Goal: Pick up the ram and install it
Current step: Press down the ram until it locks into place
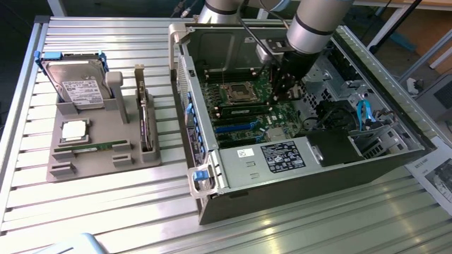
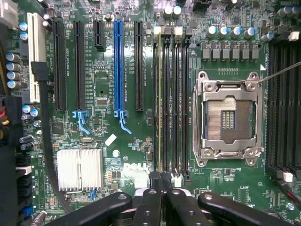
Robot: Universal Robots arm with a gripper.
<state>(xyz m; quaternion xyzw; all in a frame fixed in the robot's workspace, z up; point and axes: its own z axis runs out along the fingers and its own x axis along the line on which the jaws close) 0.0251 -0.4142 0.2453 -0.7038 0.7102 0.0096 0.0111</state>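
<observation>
Inside the computer case [image 1: 310,174], the gripper [image 2: 162,181] is squeezed together over the ram [image 2: 160,103], which might sit crooked and bend.

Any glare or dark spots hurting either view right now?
Exterior view: strong glare streaks on the slatted table, while the computer case interior sits in shadow under the arm. Wrist view: evenly lit motherboard, mild shine on the processor socket frame; the gripper is dark at the edge.

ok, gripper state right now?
Gripper: shut, over the memory slots on the motherboard. It is not holding anything.
</observation>
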